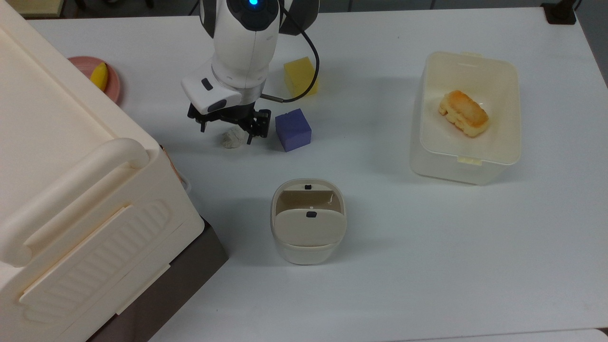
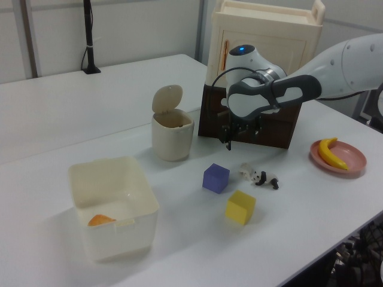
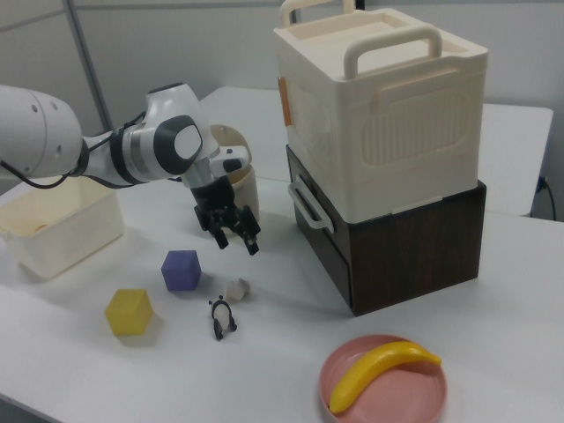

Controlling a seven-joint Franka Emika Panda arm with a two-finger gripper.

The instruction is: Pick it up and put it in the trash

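Tissue wad (image 1: 232, 138) lies on the white table (image 1: 427, 266), just beside the purple cube (image 1: 293, 129) and the panda figurine (image 3: 220, 318). Above it hangs the gripper (image 1: 229, 129), fingers spread wide and empty, not touching the paper. Nearer the top view's bottom stands the beige trash bin (image 1: 308, 223), flap tipped up, well apart from the wad.
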